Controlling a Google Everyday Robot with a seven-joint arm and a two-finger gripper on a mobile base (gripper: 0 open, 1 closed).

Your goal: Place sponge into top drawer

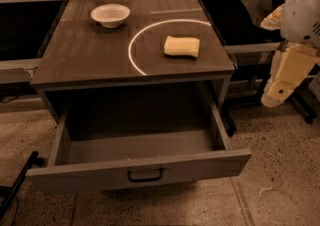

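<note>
The pale yellow sponge (182, 46) lies flat on the right half of the cabinet top (80, 55), inside a bright ring of light. The top drawer (140, 170) is pulled open below, its dark handle at the front centre, and its inside shows nothing in it. My gripper (281, 81) hangs at the right edge of the view, beside the cabinet's right side. It is well to the right of the sponge and lower in the view, and touches nothing.
A white bowl (110, 15) stands at the back left of the cabinet top. Dark open shelving flanks the cabinet on both sides. A black leg (20, 182) lies on the speckled floor at the lower left. Cables and gear sit at the back right.
</note>
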